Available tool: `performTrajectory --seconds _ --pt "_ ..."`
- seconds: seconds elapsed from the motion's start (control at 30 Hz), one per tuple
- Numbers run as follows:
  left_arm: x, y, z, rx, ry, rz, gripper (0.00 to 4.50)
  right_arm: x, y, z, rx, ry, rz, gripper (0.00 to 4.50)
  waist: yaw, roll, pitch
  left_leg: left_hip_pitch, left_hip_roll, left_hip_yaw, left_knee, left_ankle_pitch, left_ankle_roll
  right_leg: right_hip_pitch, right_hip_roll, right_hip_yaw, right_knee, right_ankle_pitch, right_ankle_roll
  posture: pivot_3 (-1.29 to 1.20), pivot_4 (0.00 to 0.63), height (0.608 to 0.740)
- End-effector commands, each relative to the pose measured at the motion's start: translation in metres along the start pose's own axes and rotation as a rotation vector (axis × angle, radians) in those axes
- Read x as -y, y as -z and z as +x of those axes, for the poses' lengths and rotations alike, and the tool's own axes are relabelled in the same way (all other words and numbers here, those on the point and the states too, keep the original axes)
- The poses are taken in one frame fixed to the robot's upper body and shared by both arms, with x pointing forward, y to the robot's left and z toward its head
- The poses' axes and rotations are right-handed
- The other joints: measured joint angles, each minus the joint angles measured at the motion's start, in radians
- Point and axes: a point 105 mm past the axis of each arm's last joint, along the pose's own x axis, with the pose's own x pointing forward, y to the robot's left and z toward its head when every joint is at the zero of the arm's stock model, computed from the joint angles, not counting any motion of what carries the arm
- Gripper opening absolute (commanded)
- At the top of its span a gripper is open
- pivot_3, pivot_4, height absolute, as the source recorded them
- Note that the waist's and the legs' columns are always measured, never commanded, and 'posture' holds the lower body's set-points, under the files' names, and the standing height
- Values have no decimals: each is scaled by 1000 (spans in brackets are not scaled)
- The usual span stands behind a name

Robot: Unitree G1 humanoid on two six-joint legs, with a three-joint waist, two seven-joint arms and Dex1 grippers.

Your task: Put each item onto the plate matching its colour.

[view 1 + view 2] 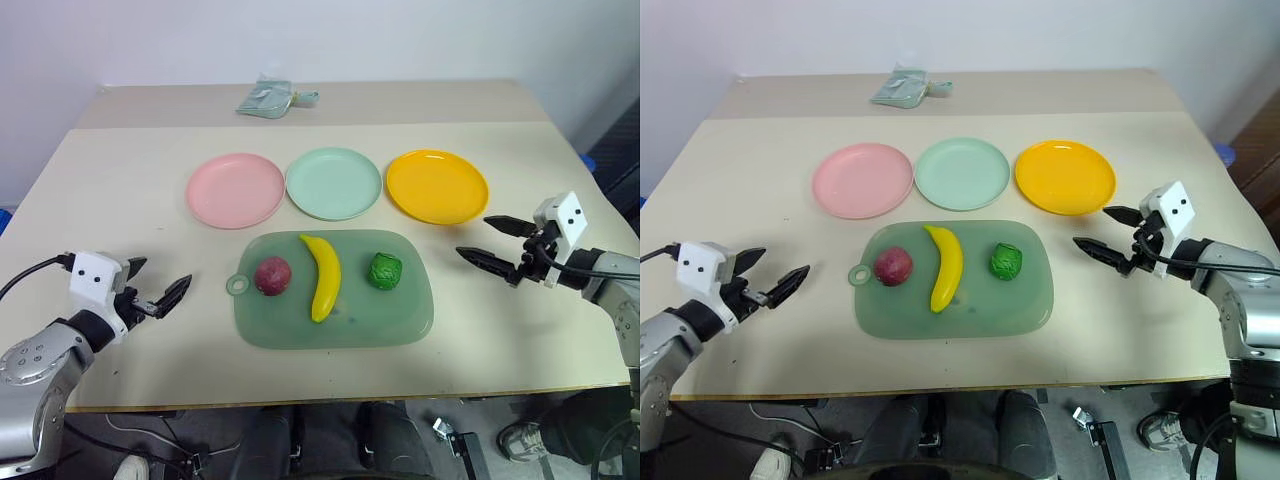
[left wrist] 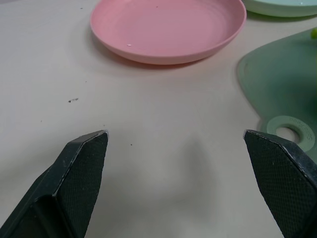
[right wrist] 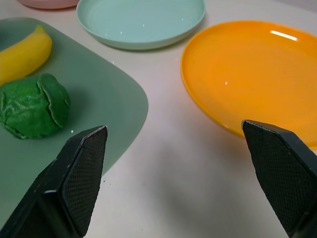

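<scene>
Beige surface [image 1: 120,190]: left end effector [image 1: 158,290] spread wide, empty, pink plate [image 1: 235,189] ahead; right end effector [image 1: 497,243] gaping, empty, green vegetable [image 1: 385,270] and orange plate [image 1: 437,185] just ahead.

Pink plate [image 1: 235,190], pale mint green plate [image 1: 334,183], yellow-orange plate [image 1: 437,186]. Board [image 1: 400,315] translucent green. Fruit [image 1: 272,276] dark red; banana [image 1: 323,274] yellow; vegetable [image 1: 384,271] dark green (bumpy, leafy texture). Packet [image 1: 266,99] pale teal. Tabletop [image 1: 120,180] beige. Left tool [image 1: 153,287] and right tool [image 1: 497,243] black-fingered, pads cross-hatched, housings white.
</scene>
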Motion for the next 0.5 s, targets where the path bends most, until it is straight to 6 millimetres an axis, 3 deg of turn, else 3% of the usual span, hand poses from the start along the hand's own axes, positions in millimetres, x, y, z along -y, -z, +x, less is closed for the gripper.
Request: performTrajectory --seconds 0.03,0.27,0.5 --pt "1 -12 -2 56 -15 22 4500 7 -10 -4 22 16 -41 4413 0 0 0 0 0 0 0 0 0 0 0 0 0 0 0 0 150 740" --pt "5 -10 -1 78 -32 0 4500 17 -15 -3 22 71 -63 4413 1 0 0 0 0 0 0 0 0 0 0 0 0 0 0 0 150 740" --pt "4 -12 17 105 -31 -15 4500 30 -20 -1 61 184 -111 4413 14 0 0 0 0 0 0 0 0 0 1 0 0 0 0 0 150 740"
